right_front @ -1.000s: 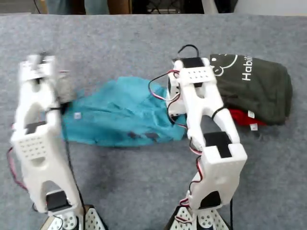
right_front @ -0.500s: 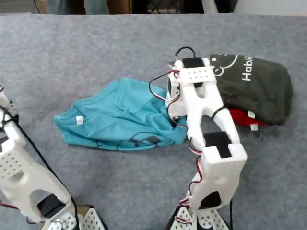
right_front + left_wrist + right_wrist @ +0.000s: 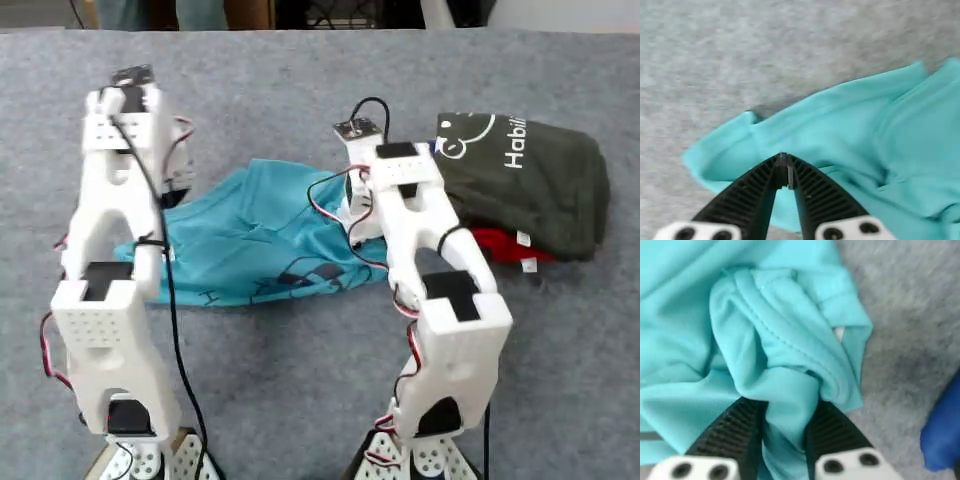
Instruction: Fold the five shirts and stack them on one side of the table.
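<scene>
While my right jaws are pinching a bunch of the teal shirt (image 3: 250, 240), my left jaws are hovering closed over its ten o'clock edge on the desk (image 3: 300, 90).

- The teal shirt (image 3: 260, 235) lies crumpled and half spread, with a dark print showing near its hem. A bunched fold of it is pinched between the right claw's (image 3: 785, 425) fingers. A flat sleeve corner lies just under the left claw's (image 3: 784, 169) touching tips.
- The dark green shirt (image 3: 545, 185) is folded, white print up, just beside the right claw on its outer side.
- The red shirt (image 3: 500, 243) lies beneath the green one, with an edge and a white tag peeking out.
</scene>
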